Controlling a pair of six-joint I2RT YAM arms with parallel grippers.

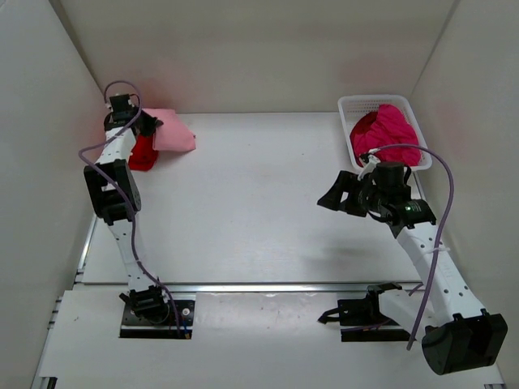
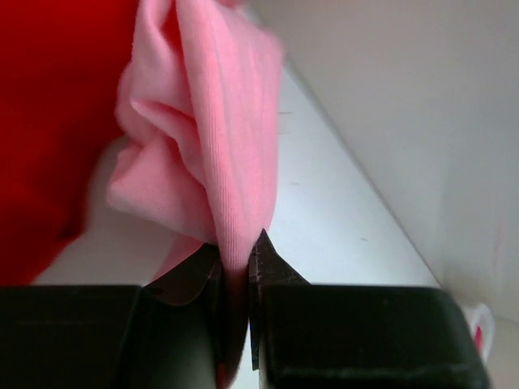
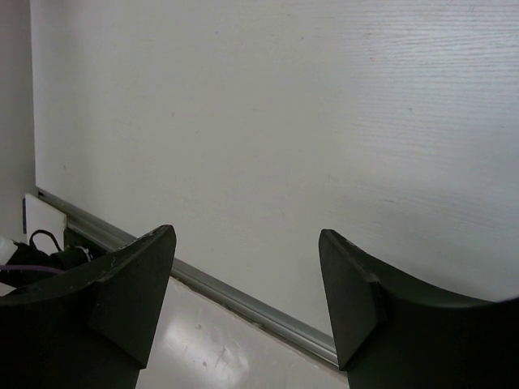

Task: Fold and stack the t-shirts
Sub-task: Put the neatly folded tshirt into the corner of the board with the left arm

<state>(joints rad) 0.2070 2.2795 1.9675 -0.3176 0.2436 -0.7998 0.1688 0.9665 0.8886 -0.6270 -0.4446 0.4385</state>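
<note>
Left wrist view: the left arm's jaws are pressed together on a fold of the soft light pink cotton t-shirt, pinching its bunched edge, with the bright red cotton t-shirt just beside it. Seen from the top external view, both tees sit in the far left corner of the white counter, touching each other; whether the pink one overlaps the red I cannot tell.

The step in hand looks like stacking the pink tee with the red one. The next move calls for laying the cloth flat and square before letting go, so that it doesn't bunch.

The right arm hangs above the counter, near the white plastic mesh basket at the far right. Its jaws are spread wide and hold nothing. That basket holds a loose heap of deep magenta cotton tees, unfolded and filling most of it. They look like the work left to do.
</note>
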